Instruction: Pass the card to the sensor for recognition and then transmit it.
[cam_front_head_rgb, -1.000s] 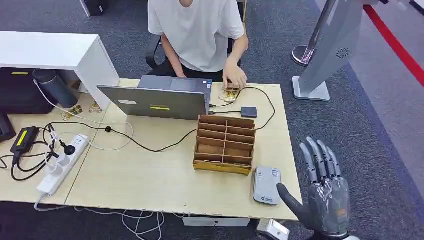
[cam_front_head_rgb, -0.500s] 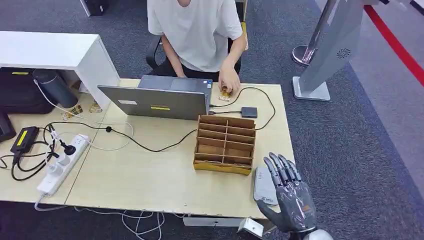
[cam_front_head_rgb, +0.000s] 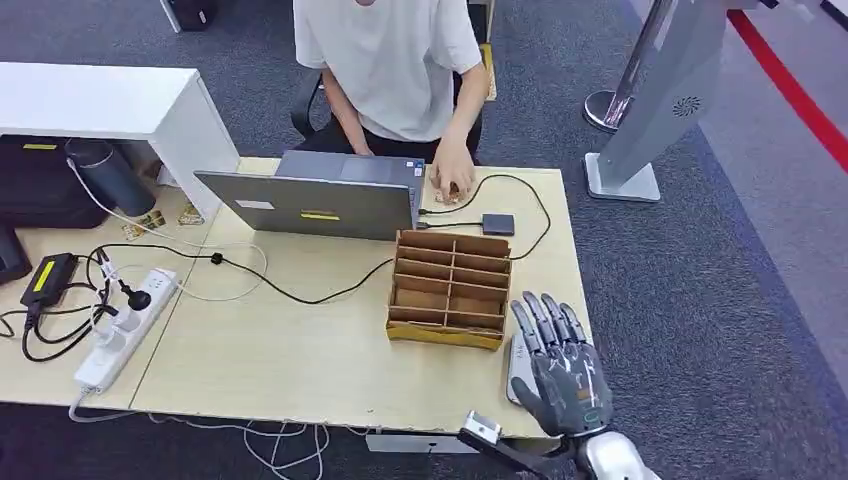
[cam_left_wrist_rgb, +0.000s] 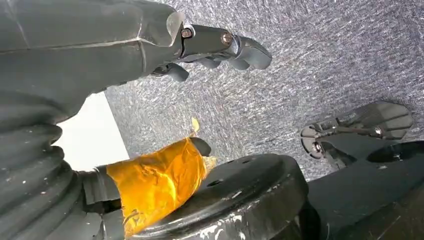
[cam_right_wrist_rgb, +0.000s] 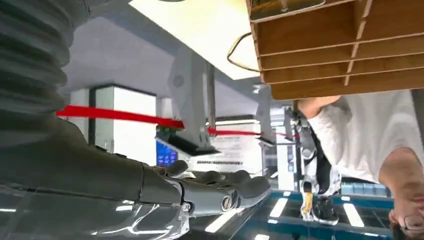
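My right hand (cam_front_head_rgb: 557, 366) hovers open, fingers spread, over the grey sensor box (cam_front_head_rgb: 515, 362) at the table's front right corner and hides most of it. In the right wrist view its fingers (cam_right_wrist_rgb: 220, 192) stretch out with nothing in them, below the wooden slotted organizer (cam_right_wrist_rgb: 325, 50). At the far side of the table a person's hand (cam_front_head_rgb: 452, 178) rests on a small stack of cards (cam_front_head_rgb: 441, 196) beside the laptop. My left hand (cam_left_wrist_rgb: 165, 60) hangs over the carpet holding nothing, its thumb (cam_left_wrist_rgb: 157, 182) wrapped in orange tape.
The wooden organizer (cam_front_head_rgb: 450, 288) stands just left of my right hand. A laptop (cam_front_head_rgb: 315, 200), a small dark box (cam_front_head_rgb: 497, 224) with a cable, and a power strip (cam_front_head_rgb: 120, 325) lie on the table (cam_front_head_rgb: 300, 350). A grey stand (cam_front_head_rgb: 650, 100) rises at the right on the carpet.
My right hand has moved left and forward from beside the table's right edge to over the sensor box. The person's hand has shifted slightly left on the cards.
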